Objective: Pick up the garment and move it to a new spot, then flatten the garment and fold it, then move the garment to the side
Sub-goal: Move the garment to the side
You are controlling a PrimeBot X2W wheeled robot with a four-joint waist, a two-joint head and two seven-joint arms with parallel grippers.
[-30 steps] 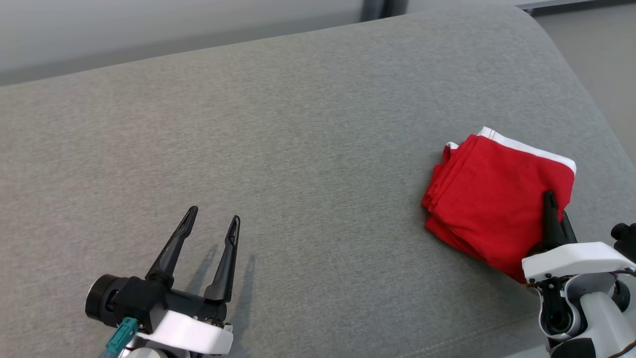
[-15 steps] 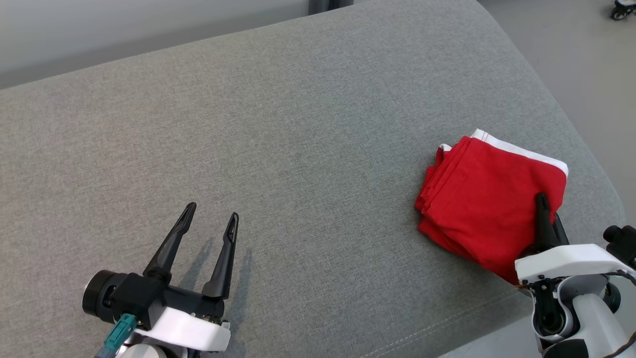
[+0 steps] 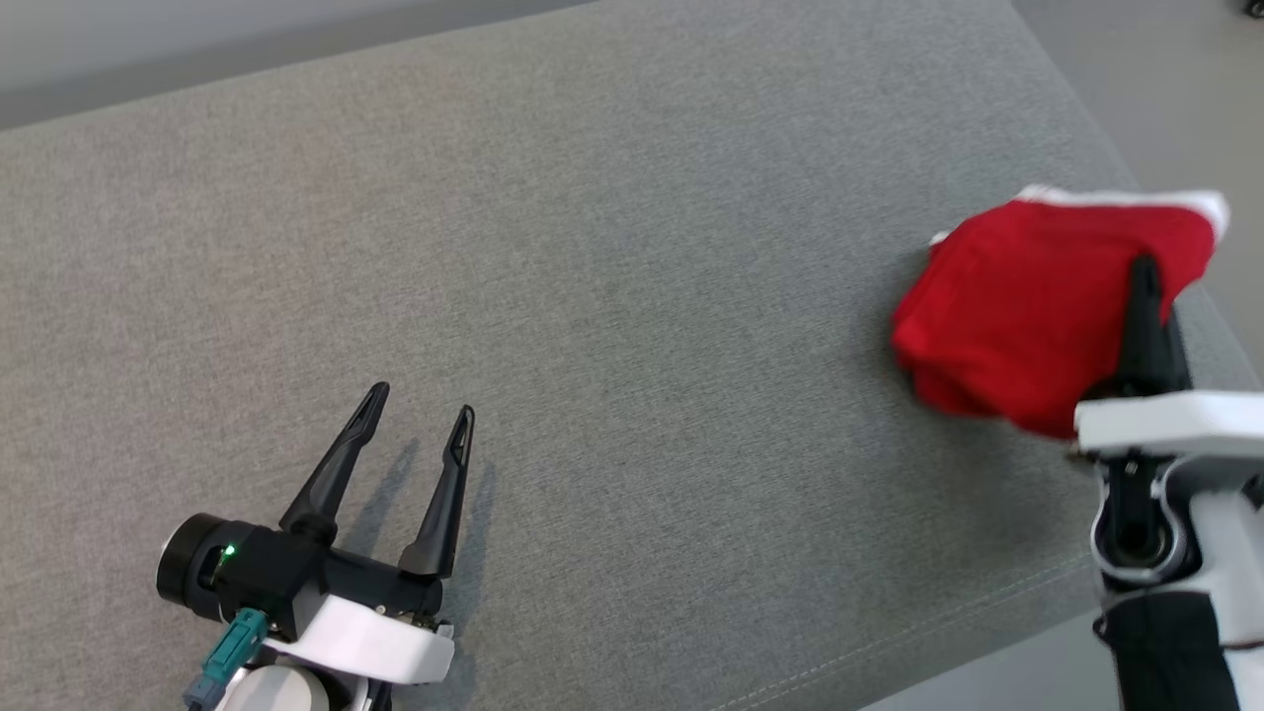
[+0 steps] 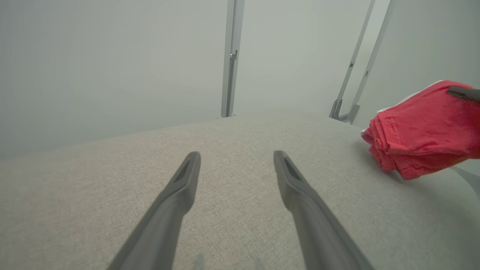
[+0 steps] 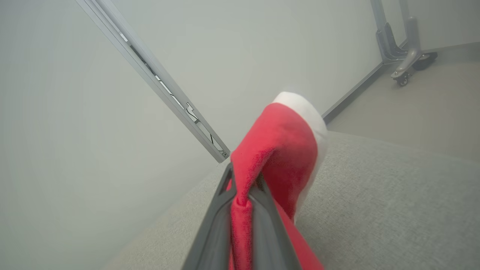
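The garment (image 3: 1027, 306) is a red cloth folded into a thick bundle of several layers, with a white band running along its far edge. In the head view it is blurred. It sits at the right end of the grey cushion (image 3: 632, 247), close to the rounded corner, with part of it reaching out past the cushion's edge over the floor (image 3: 1165, 79).

From the left wrist view the garment (image 4: 420, 123) shows its stacked folded edges on the left side and a shadow on the cushion beneath it, so it looks raised; whether its lowest edge touches the fabric I cannot tell.

The right gripper (image 3: 1145, 272) has its 2 dark fingers pinched narrow on the garment near its right side. In the right wrist view the garment (image 5: 285, 150) is squeezed between the fingers of that gripper (image 5: 243, 180) and bulges up beyond the tips, the white band on top.

The left gripper (image 3: 423, 399) is over the cushion's near left part, well apart from the garment, its 2 fingers spread wide with nothing between them, as its own view (image 4: 237, 153) also shows.
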